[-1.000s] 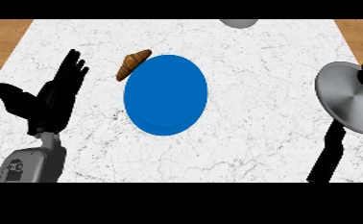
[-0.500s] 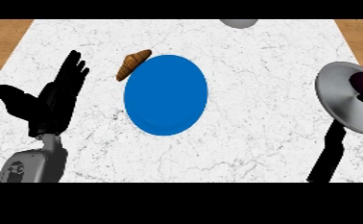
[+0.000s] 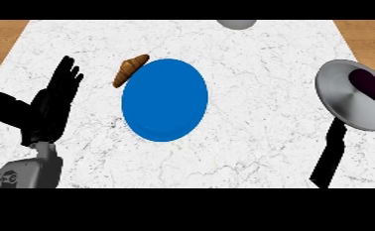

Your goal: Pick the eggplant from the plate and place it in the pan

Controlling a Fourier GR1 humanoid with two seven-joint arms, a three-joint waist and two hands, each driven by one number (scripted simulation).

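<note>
Now | left hand | fingers straight, touching nothing

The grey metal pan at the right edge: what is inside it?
Inside the grey metal pan a dark purple object shows, likely the eggplant; the picture's edge cuts it off, so the rest cannot be seen.

Kitchen setting — indicated by a white marble-patterned counter edged with wood-toned strips at the far corners. Cookware and tableware are laid out on it: a blue plate to the right of the left hand, a croissant touching the plate's far-left rim, a metal pan with black handle well to the right — a dark item is seen inside it. A grey rounded vessel is cut off at the far edge.
</note>
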